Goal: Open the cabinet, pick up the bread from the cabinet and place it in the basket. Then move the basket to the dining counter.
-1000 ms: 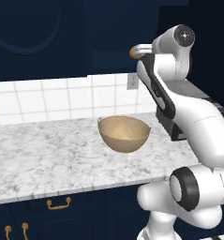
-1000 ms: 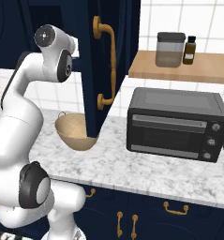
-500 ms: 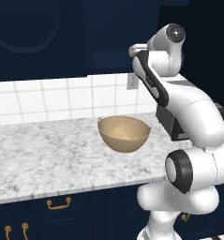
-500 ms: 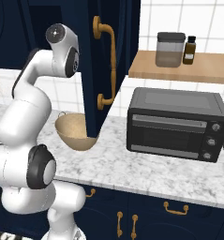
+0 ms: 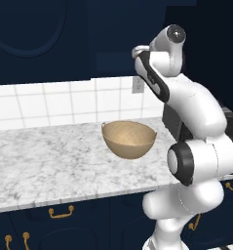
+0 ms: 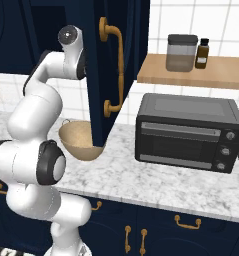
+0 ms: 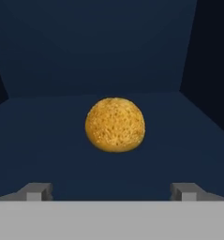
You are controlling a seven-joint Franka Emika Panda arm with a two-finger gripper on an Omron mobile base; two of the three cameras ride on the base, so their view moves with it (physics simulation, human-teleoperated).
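Dark navy panels of the cabinet [image 7: 99, 51] enclose a flat shelf where the bread [image 7: 115, 124] sits, dome up and flat side down; it is round, with no clear long axis. Ahead of the gripper [image 7: 111, 191], the bun lies centred between the two widely spread fingertips [image 7: 36, 191], untouched, with nothing held. Below on the marble counter [image 5: 45, 156], the basket [image 5: 129, 138] stands upright, mouth up. An open cabinet door [image 6: 113, 65] with its brass handle [image 6: 116, 70] hangs beside the toaster oven [image 6: 188, 131].
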